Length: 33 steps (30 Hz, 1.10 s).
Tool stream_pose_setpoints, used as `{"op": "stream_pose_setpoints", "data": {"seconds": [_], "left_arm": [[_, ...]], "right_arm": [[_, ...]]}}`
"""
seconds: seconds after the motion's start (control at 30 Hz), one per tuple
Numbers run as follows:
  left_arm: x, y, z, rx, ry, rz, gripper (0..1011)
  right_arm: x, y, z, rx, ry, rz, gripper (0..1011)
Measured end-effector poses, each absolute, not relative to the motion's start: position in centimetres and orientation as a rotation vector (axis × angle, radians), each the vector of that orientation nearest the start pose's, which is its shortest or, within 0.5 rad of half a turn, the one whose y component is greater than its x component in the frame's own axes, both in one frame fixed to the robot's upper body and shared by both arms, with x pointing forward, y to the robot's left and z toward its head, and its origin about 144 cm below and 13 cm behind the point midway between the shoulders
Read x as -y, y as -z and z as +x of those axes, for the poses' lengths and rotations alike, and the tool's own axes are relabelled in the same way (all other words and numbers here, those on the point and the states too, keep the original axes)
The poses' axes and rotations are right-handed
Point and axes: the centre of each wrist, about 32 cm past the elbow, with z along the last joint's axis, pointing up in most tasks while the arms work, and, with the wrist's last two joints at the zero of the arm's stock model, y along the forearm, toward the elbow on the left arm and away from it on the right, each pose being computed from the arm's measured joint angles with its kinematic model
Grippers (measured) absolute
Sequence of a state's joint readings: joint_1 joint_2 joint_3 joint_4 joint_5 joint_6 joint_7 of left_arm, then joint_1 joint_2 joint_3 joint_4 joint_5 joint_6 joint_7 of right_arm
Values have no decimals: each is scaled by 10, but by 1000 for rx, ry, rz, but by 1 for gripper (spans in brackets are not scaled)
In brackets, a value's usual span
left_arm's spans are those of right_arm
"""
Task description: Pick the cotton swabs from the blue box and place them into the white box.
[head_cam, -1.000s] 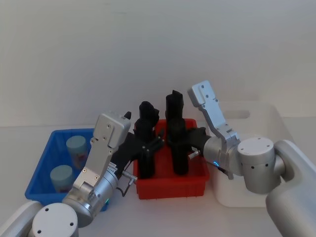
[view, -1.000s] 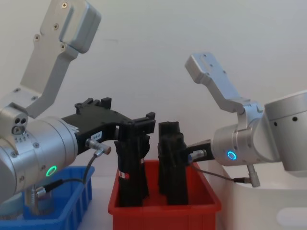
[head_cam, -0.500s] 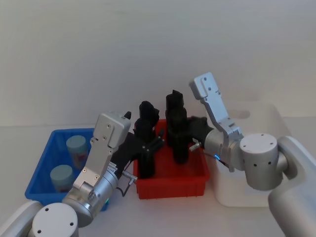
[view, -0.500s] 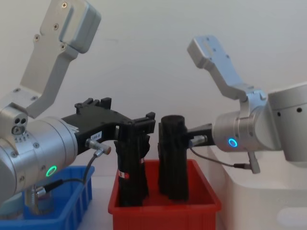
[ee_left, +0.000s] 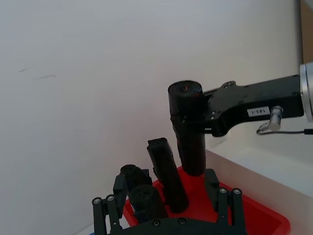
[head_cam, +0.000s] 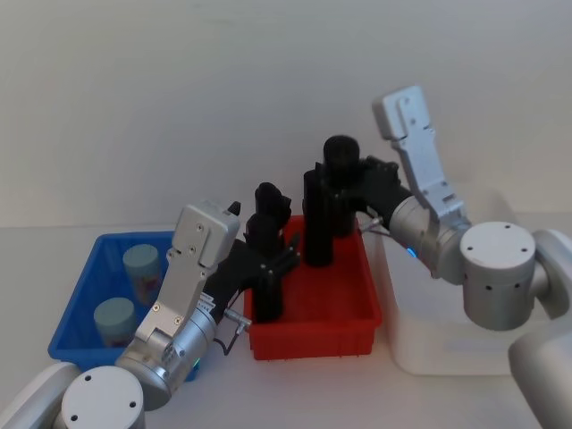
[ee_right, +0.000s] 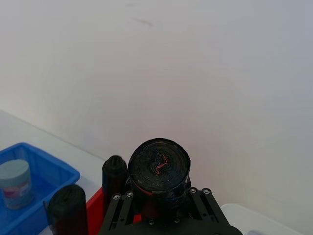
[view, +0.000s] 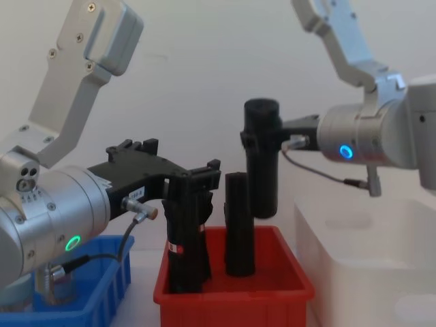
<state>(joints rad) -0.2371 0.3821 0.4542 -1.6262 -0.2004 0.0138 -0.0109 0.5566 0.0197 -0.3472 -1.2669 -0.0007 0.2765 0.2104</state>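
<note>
the blue box (head_cam: pixel 64 313) is seen well out to the left of the left gripper (head_cam: pixel 271 261). two cotton swabs (head_cam: pixel 141 266) are stood inside it, lids up, with neither tool near them. the left gripper is held low over the red bin (head_cam: pixel 313 335) with its fingers spread. a standing black roll (head_cam: pixel 266 295) is set between them; whether it is touched cannot be told. a second black roll (view: pixel 238 225) is stood just to that gripper's right. further right, a raised black roll (view: pixel 262 177) is pinched upright near its top by the right gripper (view: pixel 262 139), and its lower end is hung over the bin's far side. the white box (head_cam: pixel 447 353) is placed below and to the right of the right gripper, just beside the red bin.
</note>
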Motion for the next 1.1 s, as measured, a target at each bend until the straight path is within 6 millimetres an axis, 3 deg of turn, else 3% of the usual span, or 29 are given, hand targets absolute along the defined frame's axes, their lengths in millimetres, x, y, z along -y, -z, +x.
{"op": "stream_pose_setpoints", "data": {"seconds": [0.53,1.1], "left_arm": [[-198,-1204,492,268,-1124,61,1004],[-198,-1204,492,268,-1124,61,1004]], "right_arm": [[157,-1286,570,192,1261,34,442],[179,-1280,563,137,1473,31,442]]}}
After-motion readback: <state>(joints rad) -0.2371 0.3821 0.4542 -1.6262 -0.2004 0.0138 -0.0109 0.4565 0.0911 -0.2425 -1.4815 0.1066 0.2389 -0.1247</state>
